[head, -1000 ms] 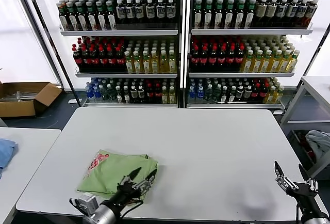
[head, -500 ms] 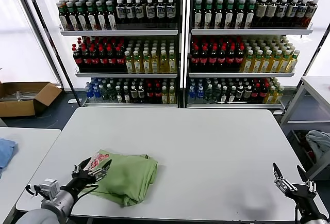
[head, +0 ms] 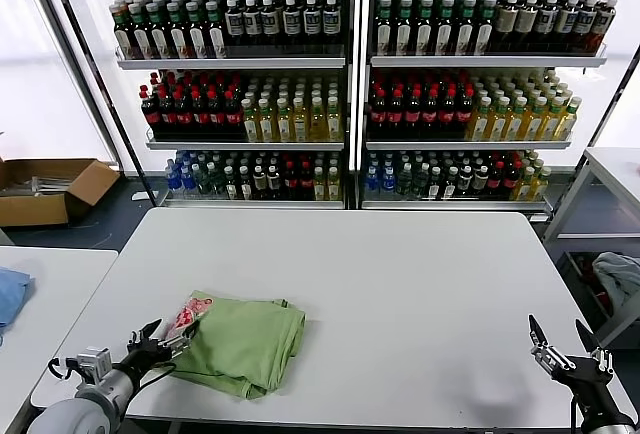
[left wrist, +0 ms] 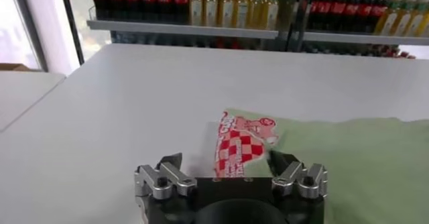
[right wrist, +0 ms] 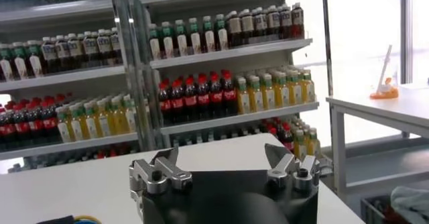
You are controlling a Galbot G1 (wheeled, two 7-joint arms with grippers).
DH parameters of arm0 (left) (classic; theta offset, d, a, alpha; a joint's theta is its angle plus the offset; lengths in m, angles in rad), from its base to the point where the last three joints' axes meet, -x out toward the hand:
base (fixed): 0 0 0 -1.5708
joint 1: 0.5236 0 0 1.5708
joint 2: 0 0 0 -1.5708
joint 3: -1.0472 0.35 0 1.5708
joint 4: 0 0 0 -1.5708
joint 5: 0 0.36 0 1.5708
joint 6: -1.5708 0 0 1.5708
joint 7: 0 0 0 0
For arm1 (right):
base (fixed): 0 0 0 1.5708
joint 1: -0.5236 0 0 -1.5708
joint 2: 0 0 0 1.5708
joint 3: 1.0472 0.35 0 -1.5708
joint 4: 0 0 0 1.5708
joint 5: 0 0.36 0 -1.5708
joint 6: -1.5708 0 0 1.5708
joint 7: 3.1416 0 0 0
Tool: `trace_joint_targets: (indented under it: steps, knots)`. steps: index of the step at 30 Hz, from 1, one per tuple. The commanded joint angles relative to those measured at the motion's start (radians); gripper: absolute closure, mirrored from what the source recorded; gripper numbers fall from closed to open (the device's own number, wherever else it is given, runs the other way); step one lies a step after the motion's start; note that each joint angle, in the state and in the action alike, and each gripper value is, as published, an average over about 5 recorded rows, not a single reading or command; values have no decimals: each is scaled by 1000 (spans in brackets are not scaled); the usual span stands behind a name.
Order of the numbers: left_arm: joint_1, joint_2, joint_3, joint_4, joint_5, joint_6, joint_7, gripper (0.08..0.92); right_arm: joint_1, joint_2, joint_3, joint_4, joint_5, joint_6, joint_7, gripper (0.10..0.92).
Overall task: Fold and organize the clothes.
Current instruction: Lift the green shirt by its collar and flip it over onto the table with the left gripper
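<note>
At table's near-left edge, folded polo shirt (head: 238,342), left gripper (head: 160,338) jaws released, right gripper (head: 565,353) released, arms cropped.

Soft cloth on a smooth matt counter

I see the polo shirt (head: 240,342) as soft, matt green fabric with a printed checkered logo (left wrist: 236,149); the counter (head: 420,284) looks smooth; my left gripper (left wrist: 228,167) shows brushed metal over black plastic.

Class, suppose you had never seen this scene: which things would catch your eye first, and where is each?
The folded light green polo shirt with its red-and-white checkered logo lies near the front left of the white table. The left gripper sits open at the shirt's logo edge; the right gripper waits open at the table's front right corner. Behind, shelves of bottles fill the background.
</note>
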State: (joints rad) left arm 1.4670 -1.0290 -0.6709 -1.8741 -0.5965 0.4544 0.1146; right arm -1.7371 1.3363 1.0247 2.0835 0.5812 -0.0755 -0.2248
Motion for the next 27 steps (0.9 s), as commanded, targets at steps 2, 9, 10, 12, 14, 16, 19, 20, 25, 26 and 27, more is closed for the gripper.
trace_joint_targets:
  steps: [2, 9, 10, 12, 14, 16, 19, 20, 25, 26, 27]
  knots:
    - [-15, -17, 38, 13, 23, 10, 11, 228, -3, 2, 0, -1, -2, 2, 0, 203]
    - [-13, -21, 39, 26, 27, 8, 11, 293, -5, 2, -2, 0, -1, 6, 0, 203]
    - [-12, -21, 39, 25, 27, 8, 12, 304, -5, 2, -2, 0, -1, 6, 0, 203]
    - [-11, -23, 39, 23, 27, 5, 11, 349, -5, 1, -2, 0, -1, 6, 0, 203]
    - [-11, -27, 39, 23, 27, 3, 11, 398, -6, 1, -3, 0, -1, 7, 0, 203]
    - [-10, -31, 39, 22, 27, 0, 11, 459, -6, 0, -3, 0, -1, 7, 0, 203]
    - [-6, -37, 38, 20, 27, -5, 13, 545, -6, 0, -2, -1, -1, 9, 0, 203]
    - [-4, -39, 38, 18, 26, -7, 13, 571, -7, 0, -2, -1, -1, 9, 0, 203]
    - [0, -45, 15, 4, 10, -10, 10, 719, -9, 0, -1, -3, -1, 12, 0, 203]
    - [2, -44, 4, -1, 0, -9, 10, 744, -9, 0, 0, -3, -1, 12, 0, 203]
    - [5, -40, -12, -6, -15, -8, 9, 779, -9, 1, 1, -3, -1, 12, -1, 203]
